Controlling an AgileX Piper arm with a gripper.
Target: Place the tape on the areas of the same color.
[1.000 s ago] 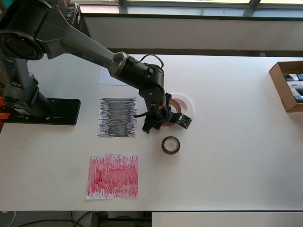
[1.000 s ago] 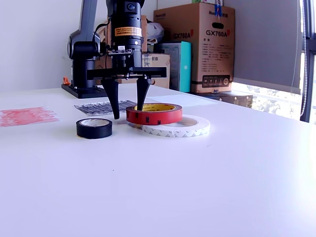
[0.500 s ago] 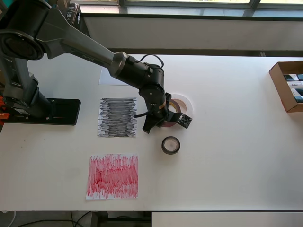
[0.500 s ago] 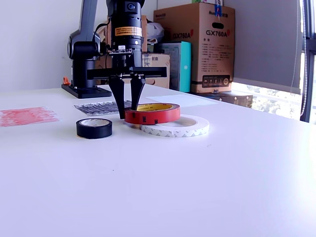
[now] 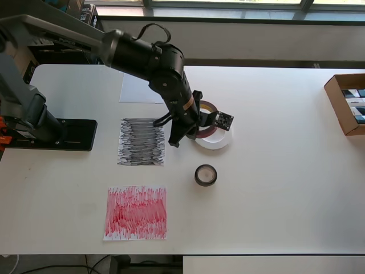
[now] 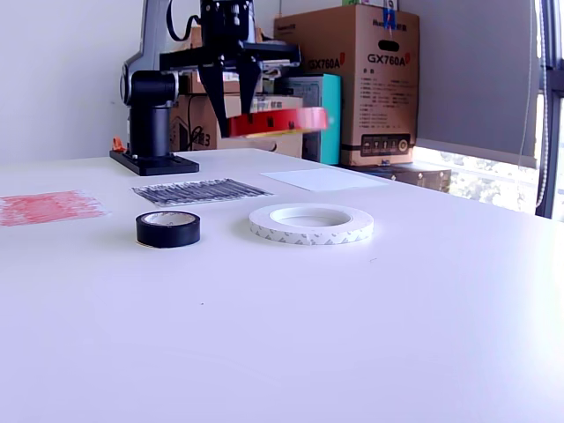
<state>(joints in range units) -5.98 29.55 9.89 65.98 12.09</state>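
Observation:
My gripper (image 5: 197, 130) is shut on the near rim of the dark red tape roll (image 5: 209, 106) and holds it in the air. In the exterior view the red roll (image 6: 284, 121) hangs tilted from the gripper (image 6: 236, 119), well above the table. The white roll (image 5: 219, 141) lies flat under it, also seen in the exterior view (image 6: 310, 224). The black roll (image 5: 206, 174) lies nearer the front (image 6: 167, 228). The scribbled black sheet (image 5: 141, 141), the scribbled red sheet (image 5: 136, 212) and the plain white sheet (image 5: 136, 91) lie at the overhead view's left.
The arm's black base plate (image 5: 63, 134) sits at the overhead view's left edge. An open cardboard box (image 5: 347, 104) stands at the right edge. In the exterior view, stacked cartons (image 6: 352, 79) stand behind the table.
The gripper closed on the red roll's rim and lifted it off the white roll. The arm rose. The white and black rolls stayed put.

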